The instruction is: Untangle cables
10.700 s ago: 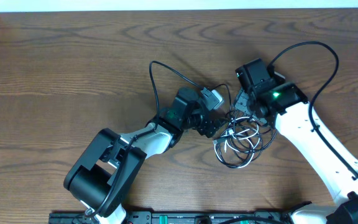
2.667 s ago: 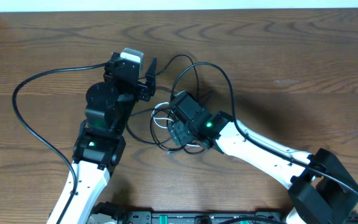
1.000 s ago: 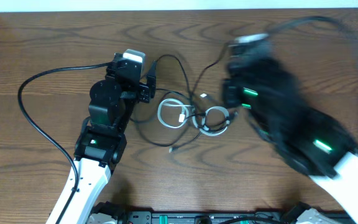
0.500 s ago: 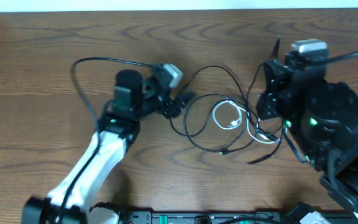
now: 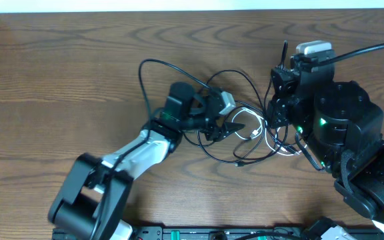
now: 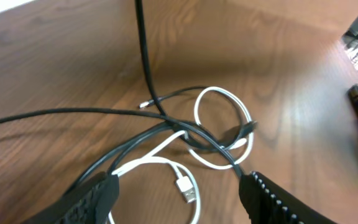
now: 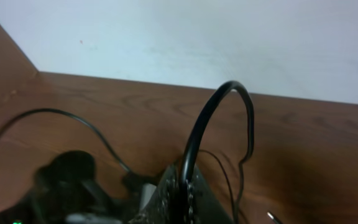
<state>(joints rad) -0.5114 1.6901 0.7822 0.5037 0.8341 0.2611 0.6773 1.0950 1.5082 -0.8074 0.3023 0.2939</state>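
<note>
The cables (image 5: 249,143) lie tangled at the table's centre: thin black loops crossing a white cable (image 5: 253,127). My left gripper (image 5: 235,125) hovers open right over them. In the left wrist view its fingers (image 6: 92,198) straddle the white cable (image 6: 219,102), whose USB plug (image 6: 188,190) lies between them, and black cords (image 6: 166,124) cross the white loop. My right gripper (image 5: 277,80) stands at the tangle's right edge. In the right wrist view the right gripper (image 7: 184,179) is shut on a black cable (image 7: 197,134), which arches up out of the jaws.
The bulky right arm (image 5: 339,123) fills the right side of the wooden table (image 5: 65,73). The left arm (image 5: 132,157) stretches in from the bottom left, its own thick cable (image 5: 145,87) arching above it. A pale wall (image 7: 197,37) borders the table's far edge.
My left arm has swung right, bringing its open gripper from beside the tangle to over the white cable. The right arm has risen, now shut on its black cable.
</note>
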